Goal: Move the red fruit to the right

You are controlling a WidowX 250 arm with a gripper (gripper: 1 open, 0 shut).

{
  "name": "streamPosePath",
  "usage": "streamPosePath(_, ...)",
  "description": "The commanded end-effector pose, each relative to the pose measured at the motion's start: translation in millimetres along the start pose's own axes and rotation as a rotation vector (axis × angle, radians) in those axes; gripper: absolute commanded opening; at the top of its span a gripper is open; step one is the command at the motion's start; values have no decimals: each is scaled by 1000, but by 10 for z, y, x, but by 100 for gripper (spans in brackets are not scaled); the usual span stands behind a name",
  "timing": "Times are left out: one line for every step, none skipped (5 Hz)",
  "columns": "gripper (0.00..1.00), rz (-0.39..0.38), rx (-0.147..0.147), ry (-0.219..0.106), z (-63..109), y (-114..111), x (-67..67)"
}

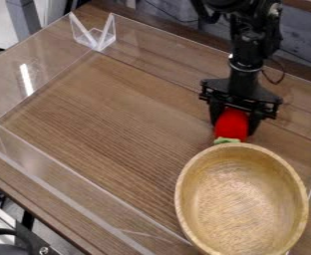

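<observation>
Gripper point(235, 116) over red fruit point(231, 125) — bowl rim point(186, 179) v. near.

One black arm comes in from behind and above the gripper point(235, 114). The arm point(254, 40) reaches down toward its tip, with a thin cable looping out at one side above the fingers. The gripper points downward at the arm's lower end, its wider body just above the fingertips. The fingers stand apart, one to each side of the grasp space, their tips low. Their finer shape is too dark and small to make out.
</observation>
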State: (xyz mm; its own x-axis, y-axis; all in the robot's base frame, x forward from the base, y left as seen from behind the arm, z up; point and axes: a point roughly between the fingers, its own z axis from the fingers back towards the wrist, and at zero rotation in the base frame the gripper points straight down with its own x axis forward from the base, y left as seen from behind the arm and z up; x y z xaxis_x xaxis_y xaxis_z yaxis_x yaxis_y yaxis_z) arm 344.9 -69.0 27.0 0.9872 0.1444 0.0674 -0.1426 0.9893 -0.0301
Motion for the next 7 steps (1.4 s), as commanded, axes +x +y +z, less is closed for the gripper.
streamPosePath(100,13,-23,-61,287,-27,147)
streamPosePath(100,33,-25,-65,420,17,162)
streamPosePath(100,70,-50,-91,559,224,96)
streamPosePath(100,157,-89,-141,747,328,256)
streamPosePath(100,226,-110,-176,919,407,351)
streamPosePath(100,290,-120,-201,1118,506,180)
streamPosePath(100,347,-106,-203,1147,568,-43)
